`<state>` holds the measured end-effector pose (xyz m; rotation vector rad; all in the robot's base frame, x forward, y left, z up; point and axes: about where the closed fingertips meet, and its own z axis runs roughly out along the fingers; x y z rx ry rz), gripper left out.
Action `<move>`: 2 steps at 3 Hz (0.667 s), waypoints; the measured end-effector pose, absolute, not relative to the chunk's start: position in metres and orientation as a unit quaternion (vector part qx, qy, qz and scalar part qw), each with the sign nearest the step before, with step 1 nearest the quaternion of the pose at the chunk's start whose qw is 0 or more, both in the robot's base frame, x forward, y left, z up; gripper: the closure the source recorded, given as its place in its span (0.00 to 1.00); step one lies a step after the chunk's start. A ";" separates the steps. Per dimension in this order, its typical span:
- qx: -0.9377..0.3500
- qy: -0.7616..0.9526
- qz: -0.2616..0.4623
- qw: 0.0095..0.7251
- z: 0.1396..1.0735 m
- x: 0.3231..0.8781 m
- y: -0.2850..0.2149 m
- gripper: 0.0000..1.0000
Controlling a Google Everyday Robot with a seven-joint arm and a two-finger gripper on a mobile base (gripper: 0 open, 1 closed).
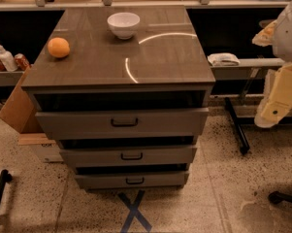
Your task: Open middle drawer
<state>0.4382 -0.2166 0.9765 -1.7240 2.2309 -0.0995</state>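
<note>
The grey-brown cabinet (pixel 160 57) has three drawers, each with a small black bar handle. The middle drawer (pixel 97 157) sits between the taller top drawer (pixel 77 123) and the short bottom drawer (pixel 102 180). Its handle (pixel 131 156) is at centre. A dark gap shows above each drawer front, and the fronts stand stepped, the top one furthest out. My gripper (pixel 277 103) is at the right edge of the view, on the white and cream arm. It is well to the right of the cabinet, higher than the cabinet top, and touches nothing.
An orange (pixel 58 47) and a white bowl (pixel 123 24) sit on the cabinet top. A cardboard box (pixel 14 106) leans at the left. A black bar (pixel 236 125) and a chair base (pixel 283 197) are on the floor at right. A blue tape X (pixel 134 211) marks the floor in front.
</note>
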 end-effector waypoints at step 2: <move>-0.620 0.766 -0.018 0.167 0.956 0.434 -0.205 0.00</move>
